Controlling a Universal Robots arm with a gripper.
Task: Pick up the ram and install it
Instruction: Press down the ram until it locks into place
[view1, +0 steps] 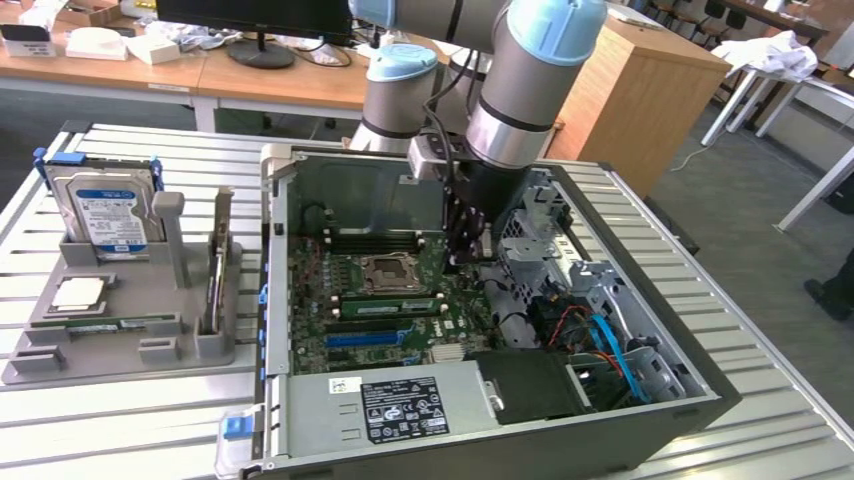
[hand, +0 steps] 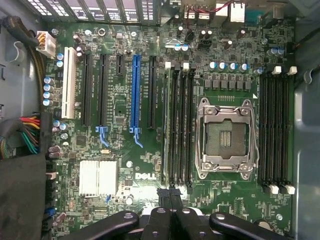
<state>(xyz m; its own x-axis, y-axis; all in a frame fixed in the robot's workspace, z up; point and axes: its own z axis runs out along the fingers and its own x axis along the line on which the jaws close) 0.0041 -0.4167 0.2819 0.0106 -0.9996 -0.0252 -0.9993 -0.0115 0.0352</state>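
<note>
The ram (view1: 387, 304), a long green stick, stands seated in a slot beside the CPU socket (view1: 388, 268) on the motherboard inside the open computer case (view1: 641, 400). In the wrist view the ram (hand: 167, 125) is seen edge-on, in the outermost of the black slots beside the socket (hand: 227, 137). My gripper (hand: 169, 196) hangs just past one end of those slots, its black fingertips pressed together with nothing between them. In the exterior view the gripper (view1: 467, 245) reaches down into the case, above the board and close to the ram's end.
A grey fixture (view1: 200, 350) at the exterior view's left holds a silver hard drive (view1: 110, 212), a CPU chip (view1: 78, 292) and a thin upright part (view1: 214, 280). Drive cages and cables (view1: 587, 300) crowd the case's right side. A power supply (view1: 387, 405) sits at the front.
</note>
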